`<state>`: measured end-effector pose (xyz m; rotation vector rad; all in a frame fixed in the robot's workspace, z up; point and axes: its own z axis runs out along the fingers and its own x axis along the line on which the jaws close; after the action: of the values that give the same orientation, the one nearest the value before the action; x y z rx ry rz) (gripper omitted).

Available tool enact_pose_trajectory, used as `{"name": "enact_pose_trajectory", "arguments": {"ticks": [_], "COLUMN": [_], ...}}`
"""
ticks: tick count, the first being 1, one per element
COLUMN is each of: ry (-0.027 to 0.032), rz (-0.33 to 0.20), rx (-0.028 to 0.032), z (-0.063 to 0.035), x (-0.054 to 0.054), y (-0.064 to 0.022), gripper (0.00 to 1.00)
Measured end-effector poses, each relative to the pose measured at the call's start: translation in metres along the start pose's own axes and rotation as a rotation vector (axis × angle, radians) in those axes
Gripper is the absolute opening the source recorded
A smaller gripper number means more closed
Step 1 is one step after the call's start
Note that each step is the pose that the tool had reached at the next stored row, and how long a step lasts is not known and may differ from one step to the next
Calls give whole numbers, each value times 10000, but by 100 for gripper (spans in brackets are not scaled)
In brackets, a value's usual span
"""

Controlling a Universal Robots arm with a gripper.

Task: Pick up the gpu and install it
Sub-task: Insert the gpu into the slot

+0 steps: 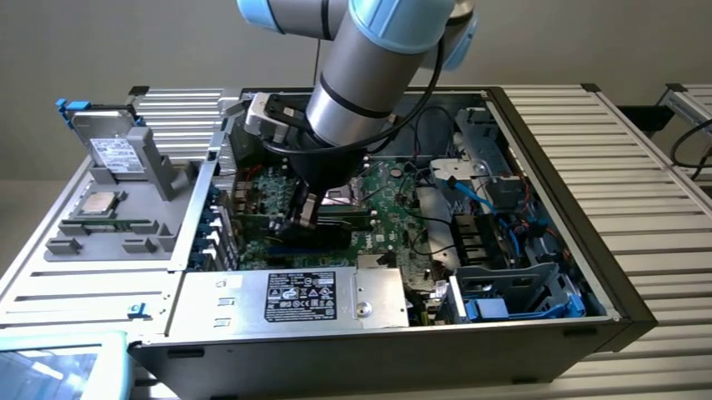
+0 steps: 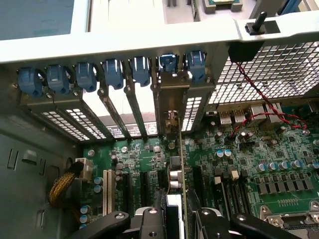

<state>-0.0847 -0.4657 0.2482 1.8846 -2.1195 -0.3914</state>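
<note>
The gpu (image 2: 182,164) stands on edge between my fingers, seen edge-on as a thin green board with small components on one face. Its metal bracket (image 2: 172,97) reaches up to the row of rear slot openings. My gripper (image 2: 177,216) is shut on the card just above the green motherboard (image 2: 279,164) and its black expansion slots (image 2: 144,186). In the exterior view my gripper (image 1: 306,218) is down inside the open computer case (image 1: 623,300), over the motherboard's (image 1: 384,208) half towards the exterior view's left.
Blue slot clips (image 2: 99,74) line the case's rear wall. Red wires (image 2: 254,94) cross near a perforated grille. A power supply (image 1: 300,298) lies along the case's near side in the exterior view and a drive cage with blue cables (image 1: 523,292) is beside it. A grey tray (image 1: 100,242) holds parts outside the case.
</note>
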Motion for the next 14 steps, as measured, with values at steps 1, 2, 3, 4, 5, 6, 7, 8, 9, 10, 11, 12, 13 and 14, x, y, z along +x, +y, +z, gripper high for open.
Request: {"name": "enact_pose_trajectory", "arguments": {"ticks": [1, 2, 3, 4, 5, 6, 7, 8, 9, 10, 11, 12, 13, 14], "ry": [1, 4, 3, 4, 4, 5, 5, 5, 6, 7, 6, 5, 5, 5], "rz": [0, 1, 1, 1, 1, 1, 2, 3, 2, 2, 1, 1, 1, 1], "rx": [-6, -12, -16, -18, -22, -27, -31, -34, -35, -37, -38, -39, -39, -39], "z": [-2, -5, -9, -13, -17, -18, -18, -18, -18, -17, -16, -14, -13, -12], "x": [0, -1, -2, -3, -4, -5, -5, -5, -5, -5, -5, -4, -4, -4], "y": [-2, -7, -15, -26, -35, -39, -38, -38, -37, -34, -32, -30, -28, -25], "gripper": [28, 28, 28, 28, 28, 28, 28, 28, 28, 28, 28, 28, 28, 28]}}
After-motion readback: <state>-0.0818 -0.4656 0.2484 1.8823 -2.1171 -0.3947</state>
